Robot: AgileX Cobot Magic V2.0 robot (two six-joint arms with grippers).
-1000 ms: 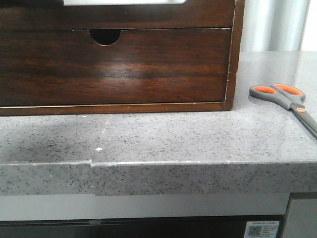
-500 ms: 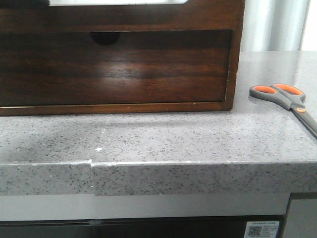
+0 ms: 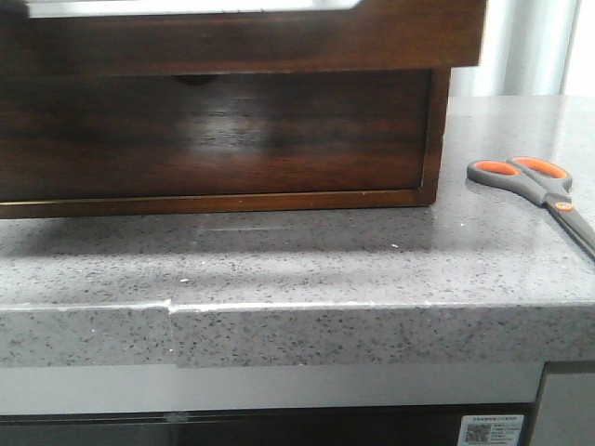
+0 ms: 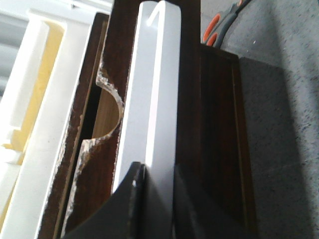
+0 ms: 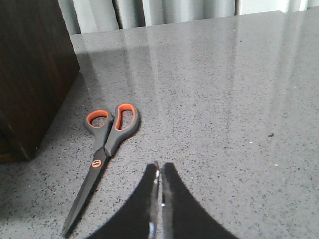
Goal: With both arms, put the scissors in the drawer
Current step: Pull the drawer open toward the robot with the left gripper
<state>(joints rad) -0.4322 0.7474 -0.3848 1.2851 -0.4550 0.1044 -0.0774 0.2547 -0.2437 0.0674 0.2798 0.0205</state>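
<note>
The scissors [image 3: 530, 178], grey with orange-lined loops, lie flat on the grey counter to the right of the cabinet. They also show in the right wrist view [image 5: 107, 137] and the left wrist view [image 4: 219, 27]. The dark brown drawer [image 3: 223, 139] sits in its frame, its notch almost hidden in shadow. Its notched front shows in the left wrist view [image 4: 94, 174]. My left gripper [image 4: 157, 169] is shut on a long white bar [image 4: 154, 89] set in a dark wooden piece above and in front of the drawer. My right gripper [image 5: 160, 167] is shut and empty, just beside the scissors' blades. Only a dark bit of my left gripper shows in the front view, at the top left corner.
The wooden frame [image 3: 437, 139] stands at the back of the speckled counter [image 3: 307, 260]. The upper wooden piece [image 3: 279, 37] overhangs the drawer front. A cream foam insert [image 4: 30, 99] lies beyond the notched front. The counter's front edge runs across the front view.
The upper dark wooden piece with the white bar has come forward towards the camera and now overhangs and shades the drawer front, hiding most of the notch. The scissors have not moved.
</note>
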